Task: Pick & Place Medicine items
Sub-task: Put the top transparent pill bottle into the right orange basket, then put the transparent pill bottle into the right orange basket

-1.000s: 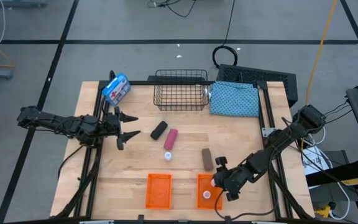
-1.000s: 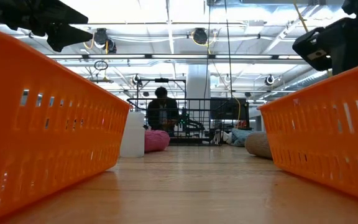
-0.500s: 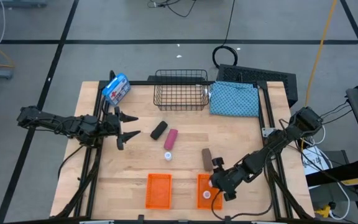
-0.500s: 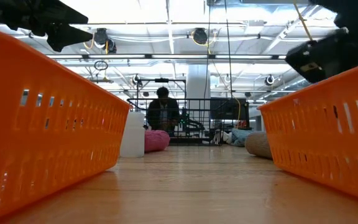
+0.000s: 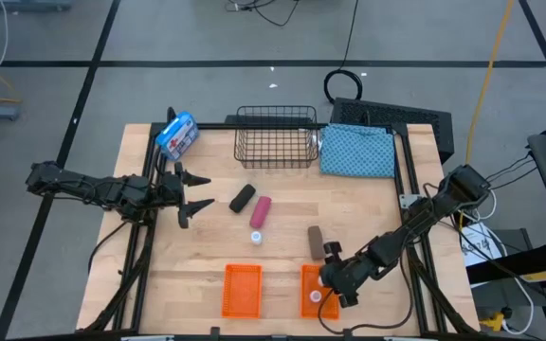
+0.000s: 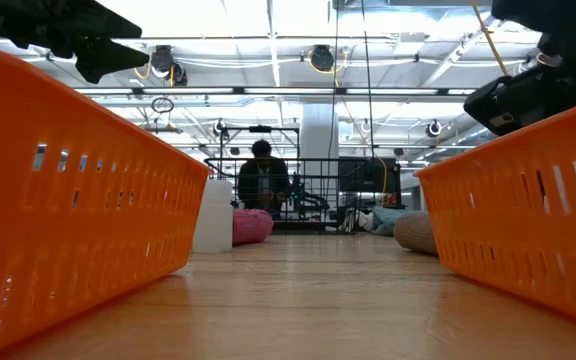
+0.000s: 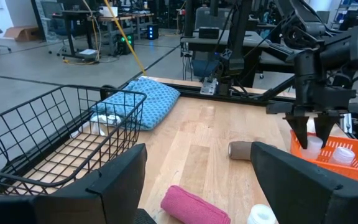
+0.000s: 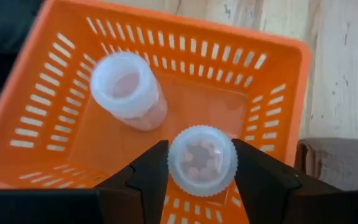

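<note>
My right gripper (image 5: 331, 287) is part open around a white bottle (image 8: 202, 160) in the right orange basket (image 5: 303, 277). It also shows in the left wrist view (image 7: 314, 132). A second white bottle (image 8: 128, 91) lies in that basket. A third white bottle (image 5: 256, 237) stands on the table. The black piece (image 5: 243, 197), the pink piece (image 5: 261, 210) and the brown piece (image 5: 317, 242) lie on the table. My left gripper (image 5: 193, 190) is open and empty at the table's left, above the table. My right gripper's two fingers stand loosely either side of the bottle, just below the cap. The fingers (image 7: 301, 127) point down from above. The bottle is upright, cap up, inside the basket's rim; the basket wall hides its bottom.
A second orange basket (image 5: 241, 289) stands left of the first at the near edge. A black wire basket (image 5: 275, 137), a blue patterned cloth (image 5: 358, 150) and a blue-and-white package (image 5: 177, 134) are at the far edge. A person shows beyond the table (image 6: 261, 175).
My right gripper has moved down a little over the right orange basket and opened a little around the white bottle.
</note>
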### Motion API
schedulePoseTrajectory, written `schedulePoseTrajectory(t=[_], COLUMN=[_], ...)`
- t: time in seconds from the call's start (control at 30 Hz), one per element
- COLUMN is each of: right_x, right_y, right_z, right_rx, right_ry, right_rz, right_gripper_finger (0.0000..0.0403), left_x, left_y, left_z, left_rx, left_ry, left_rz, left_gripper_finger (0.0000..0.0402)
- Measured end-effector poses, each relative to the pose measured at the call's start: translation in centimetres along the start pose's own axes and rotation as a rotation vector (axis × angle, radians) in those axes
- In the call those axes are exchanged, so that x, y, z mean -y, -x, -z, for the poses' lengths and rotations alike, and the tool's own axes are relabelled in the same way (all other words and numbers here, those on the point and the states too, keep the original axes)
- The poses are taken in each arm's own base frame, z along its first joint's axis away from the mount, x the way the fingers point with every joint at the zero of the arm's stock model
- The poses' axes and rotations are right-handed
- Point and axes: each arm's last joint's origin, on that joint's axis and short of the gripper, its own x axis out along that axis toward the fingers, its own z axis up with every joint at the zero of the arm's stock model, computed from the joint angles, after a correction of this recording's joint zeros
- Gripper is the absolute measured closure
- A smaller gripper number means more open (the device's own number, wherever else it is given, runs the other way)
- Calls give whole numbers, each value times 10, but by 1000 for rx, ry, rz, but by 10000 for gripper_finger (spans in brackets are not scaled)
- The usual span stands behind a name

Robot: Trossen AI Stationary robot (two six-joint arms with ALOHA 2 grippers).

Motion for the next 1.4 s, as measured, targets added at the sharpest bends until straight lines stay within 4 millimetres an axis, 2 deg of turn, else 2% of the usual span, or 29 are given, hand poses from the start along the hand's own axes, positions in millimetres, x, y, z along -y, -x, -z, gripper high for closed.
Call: schedulePoseTrajectory(t=[0.2,0.4,0.87,1.07,1.17,1.4], right_x=[0,0,2,8,13,40], right_y=[-1,5,47,59,59,57], right_z=[1,-2,-17,-29,-33,-41], right_rx=[-5,16,163,309,331,336], right_ry=[-2,-5,65,-72,-84,-61], right_rz=[2,-10,-53,3,30,117], right_gripper_finger=[215,210,220,226,227,228], left_x=[0,0,0,0,0,0], left_y=[0,0,0,0,0,0], left_z=[0,0,0,0,0,0], left_rx=[0,0,-1,0,0,0], left_ry=[0,0,0,0,0,0], left_rz=[0,0,0,0,0,0], left_gripper_finger=[103,103,103,103,103,103])
